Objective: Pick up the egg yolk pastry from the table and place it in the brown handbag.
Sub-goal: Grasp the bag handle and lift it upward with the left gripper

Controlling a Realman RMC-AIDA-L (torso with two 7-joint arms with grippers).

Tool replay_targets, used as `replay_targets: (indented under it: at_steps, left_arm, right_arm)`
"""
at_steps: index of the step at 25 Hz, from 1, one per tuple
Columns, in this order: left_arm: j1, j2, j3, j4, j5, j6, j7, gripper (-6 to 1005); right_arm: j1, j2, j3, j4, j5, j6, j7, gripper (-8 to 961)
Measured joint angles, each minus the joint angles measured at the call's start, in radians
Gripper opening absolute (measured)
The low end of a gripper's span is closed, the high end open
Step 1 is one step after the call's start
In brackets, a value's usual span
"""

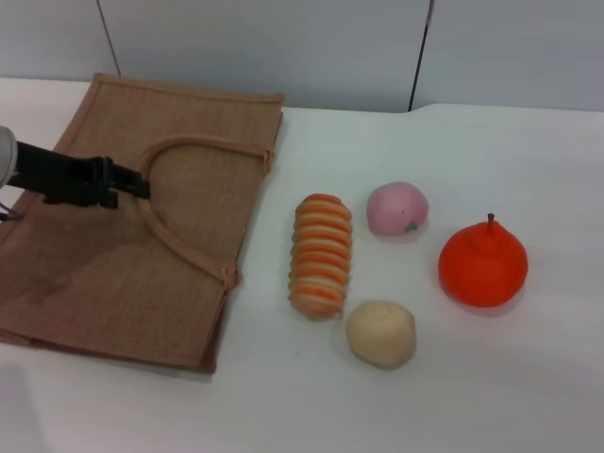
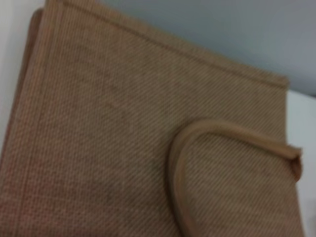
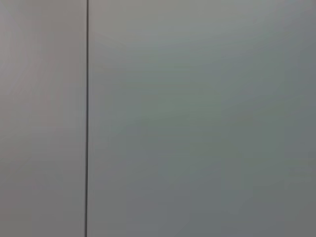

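The egg yolk pastry [image 1: 380, 333], a pale cream round bun, lies on the white table at the front, right of centre. The brown handbag [image 1: 189, 274], a flat jute tote, lies on the left with its looped handle [image 1: 179, 241] on top. My left gripper [image 1: 140, 185] hovers over the handbag's left half, its tip at the handle loop, far from the pastry. The left wrist view shows mostly the handbag's weave [image 2: 98, 148] and the handle [image 2: 232, 131]. My right gripper is out of view; its wrist view shows only a grey wall.
An orange-and-cream striped bread roll [image 1: 321, 255] lies between handbag and pastry. A pink peach-like ball [image 1: 397, 209] and an orange-red fruit [image 1: 482, 264] lie behind and right of the pastry. A grey wall [image 1: 283, 47] stands behind the table.
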State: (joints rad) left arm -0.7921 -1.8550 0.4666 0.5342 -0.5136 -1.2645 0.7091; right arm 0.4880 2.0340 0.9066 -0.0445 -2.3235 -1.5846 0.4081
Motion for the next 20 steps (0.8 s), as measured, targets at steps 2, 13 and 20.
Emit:
replay_targets:
  at_steps: [2,13,20]
  left_arm:
    - [-0.002,0.0,0.02,-0.003,0.001,0.005,-0.012,590]
    - [-0.006,-0.001,0.028,-0.006,-0.004,0.077,-0.02,591]
    - [-0.014,-0.006,0.029,-0.029,-0.006,0.129,0.005,590]
  right_arm:
    - [0.0,0.0,0.0,0.0,0.001,0.0,0.0,870]
    - [0.0,0.0,0.0,0.0,0.001,0.0,0.0,868]
    - [0.001,0.0,0.0,0.0,0.001,0.0,0.0,868]
